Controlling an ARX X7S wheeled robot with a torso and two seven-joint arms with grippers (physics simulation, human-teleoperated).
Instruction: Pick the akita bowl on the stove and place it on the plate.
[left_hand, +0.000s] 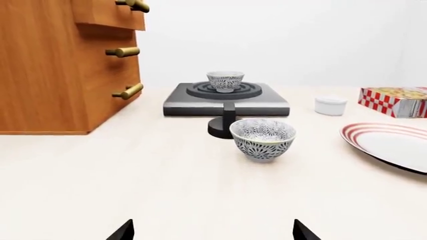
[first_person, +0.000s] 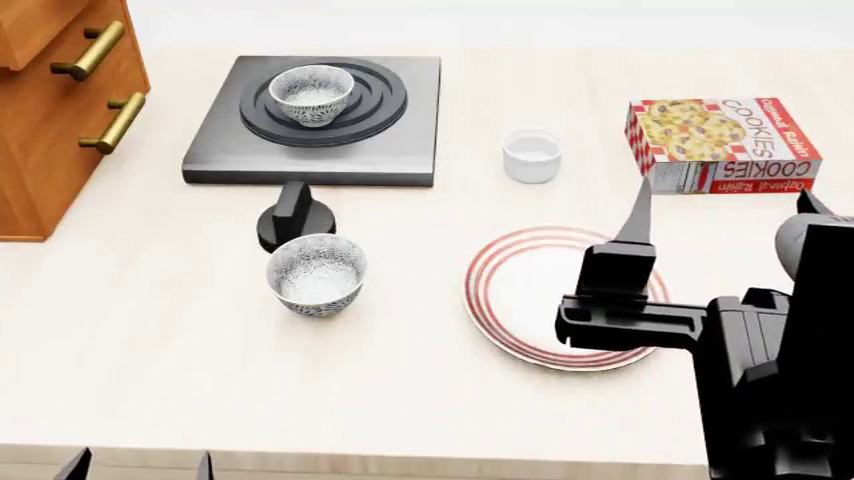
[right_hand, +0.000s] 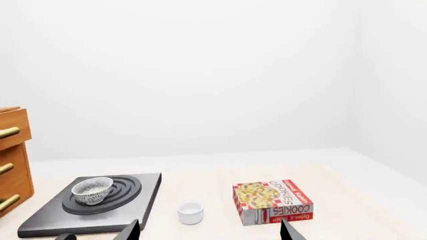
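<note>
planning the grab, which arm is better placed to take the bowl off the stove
Probably left: the akita bowl sits on the stove at the table's left, on the left gripper side. The right gripper hovers over the plate.

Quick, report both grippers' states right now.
Left gripper: open, fingertips apart, holding nothing.
Right gripper: open, holding nothing, raised above the plate.

Head overhead; wrists low, stove (first_person: 314, 120) shared

Cookie box (first_person: 722, 143): "COOKIES" readable on top and side; smaller print reads "Oatmeal Raisin".
</note>
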